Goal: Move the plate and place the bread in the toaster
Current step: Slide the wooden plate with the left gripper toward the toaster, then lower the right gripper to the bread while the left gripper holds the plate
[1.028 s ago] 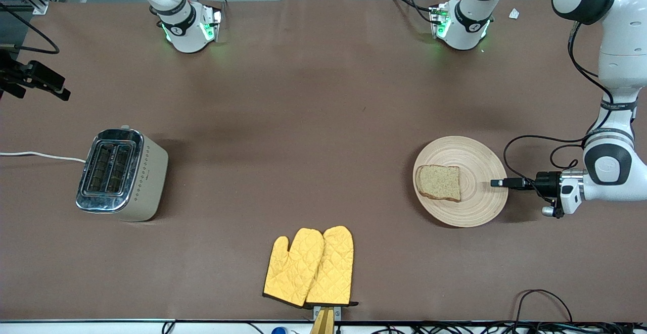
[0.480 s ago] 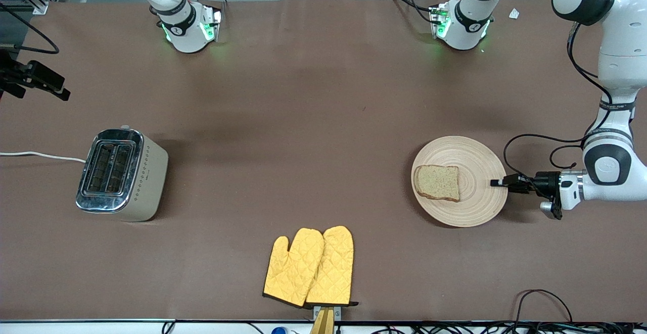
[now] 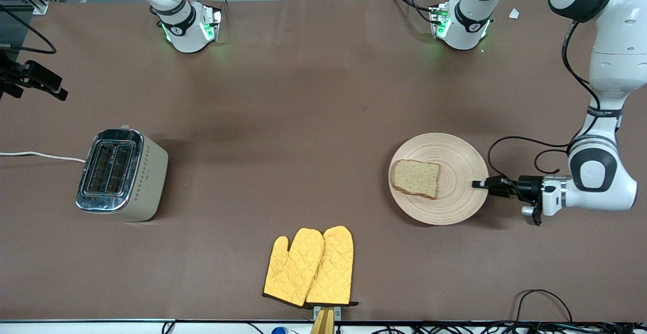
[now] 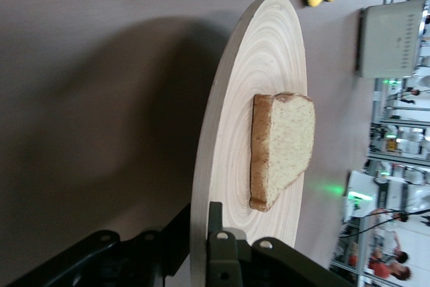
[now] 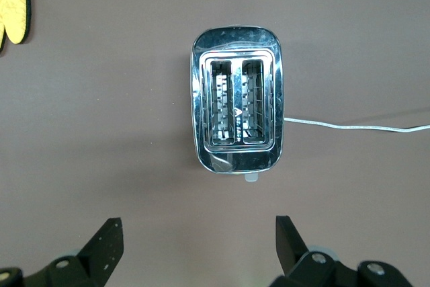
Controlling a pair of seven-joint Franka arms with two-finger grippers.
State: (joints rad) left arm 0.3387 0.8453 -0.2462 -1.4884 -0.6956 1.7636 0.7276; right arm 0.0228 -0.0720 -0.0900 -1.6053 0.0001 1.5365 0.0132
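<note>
plate (image 3: 438,178) with bread (image 3: 415,178) on it has slid toward the right arm's end since the earlier frame, left gripper (image 3: 479,184) clamped on the plate's rim at the left arm's end. right gripper (image 5: 198,247) hangs spread wide above the toaster (image 3: 121,174). yellow mitts (image 3: 310,267) lie nearest the front camera.

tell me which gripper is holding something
The left gripper: it is shut on the rim of the plate, which carries the bread. The right gripper hangs open over the toaster, holding nothing.
</note>
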